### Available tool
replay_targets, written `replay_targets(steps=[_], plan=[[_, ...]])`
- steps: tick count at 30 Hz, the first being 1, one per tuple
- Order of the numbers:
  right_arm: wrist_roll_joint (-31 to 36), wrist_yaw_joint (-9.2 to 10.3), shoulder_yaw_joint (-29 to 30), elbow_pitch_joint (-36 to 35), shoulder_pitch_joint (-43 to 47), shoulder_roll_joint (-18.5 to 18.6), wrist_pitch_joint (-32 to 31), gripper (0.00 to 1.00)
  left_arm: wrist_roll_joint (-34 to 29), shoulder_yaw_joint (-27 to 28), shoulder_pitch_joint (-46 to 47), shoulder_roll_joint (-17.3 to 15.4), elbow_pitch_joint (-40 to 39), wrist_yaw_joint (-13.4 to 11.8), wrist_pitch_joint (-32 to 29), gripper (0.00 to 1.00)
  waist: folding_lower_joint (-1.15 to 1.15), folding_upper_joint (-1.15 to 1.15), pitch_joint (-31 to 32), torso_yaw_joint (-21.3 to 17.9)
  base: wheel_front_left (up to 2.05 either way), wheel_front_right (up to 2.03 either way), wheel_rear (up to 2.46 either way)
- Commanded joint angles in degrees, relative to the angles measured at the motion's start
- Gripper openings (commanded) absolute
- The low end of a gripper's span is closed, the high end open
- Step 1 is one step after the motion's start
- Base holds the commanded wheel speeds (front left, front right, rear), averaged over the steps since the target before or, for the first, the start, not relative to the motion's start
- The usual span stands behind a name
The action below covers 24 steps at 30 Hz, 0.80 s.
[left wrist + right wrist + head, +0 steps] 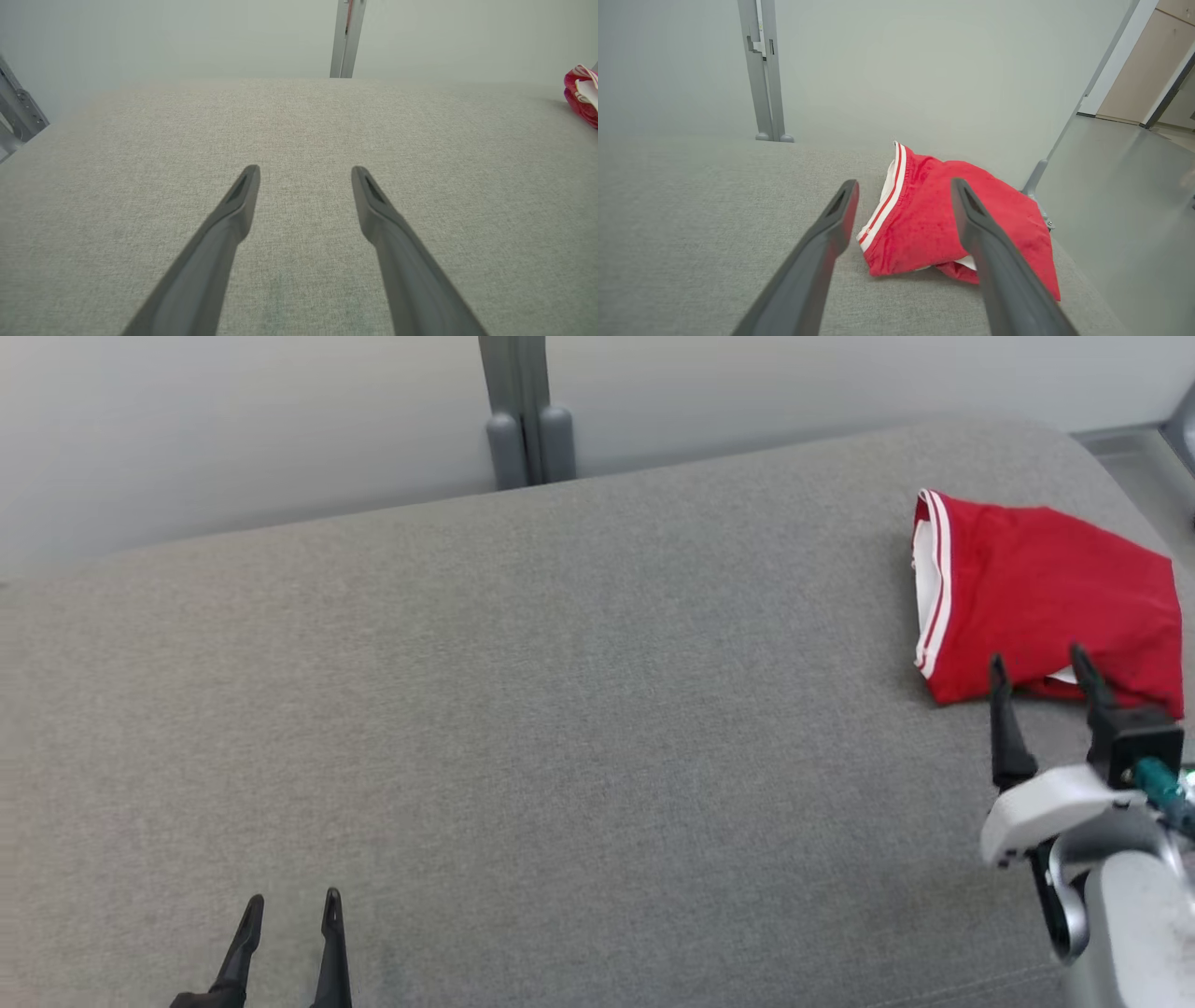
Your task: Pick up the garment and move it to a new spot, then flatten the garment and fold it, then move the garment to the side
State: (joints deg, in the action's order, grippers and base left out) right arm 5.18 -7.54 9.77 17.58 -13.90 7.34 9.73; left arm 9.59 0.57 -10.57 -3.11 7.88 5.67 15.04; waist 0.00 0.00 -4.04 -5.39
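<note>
The folded red garment (pixel 1050 593) lies at the desk's (pixel 560 709) far right edge. The right gripper (pixel 1038 655) hovers at its near edge, jaws open and empty. The left gripper (pixel 293 897) is well apart, jaws open. The move-aside step appears complete. Next, retract the right arm without snagging the cloth.

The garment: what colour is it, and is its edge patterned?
The garment is red with white stripes along one edge; clearest in the right wrist view.

The left tool (pixel 293 899) is cut off by the head view's bottom edge. In the left wrist view the garment (pixel 581 93) runs off the right edge. In the right wrist view a finger (pixel 1004 266) of the right tool (pixel 904 183) covers the garment's near hem.
</note>
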Motion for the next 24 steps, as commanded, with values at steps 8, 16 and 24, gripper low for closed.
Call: replay_targets(steps=[8,16,24], plan=[[-2.1,0.12,-3.2,-0.6,11.3,-3.7,4.6,1.00,-2.0,1.9,0.1,0.1,1.9,-0.3,0.1,1.00,0.00,0.00,6.1,7.3,0.00,0.00,0.00],[-3.2,0.12,-4.7,0.8,15.7,-4.4,5.5,1.00,-1.2,1.9,0.8,0.2,3.3,0.8,0.1,1.00,0.00,0.00,6.7,7.6,0.00,0.00,0.00],[-4.5,0.00,-5.9,1.8,15.6,-4.6,5.1,0.00,0.4,2.3,0.2,0.3,5.1,0.9,-0.3,0.00,0.00,0.00,6.7,6.8,0.00,0.00,0.00]])
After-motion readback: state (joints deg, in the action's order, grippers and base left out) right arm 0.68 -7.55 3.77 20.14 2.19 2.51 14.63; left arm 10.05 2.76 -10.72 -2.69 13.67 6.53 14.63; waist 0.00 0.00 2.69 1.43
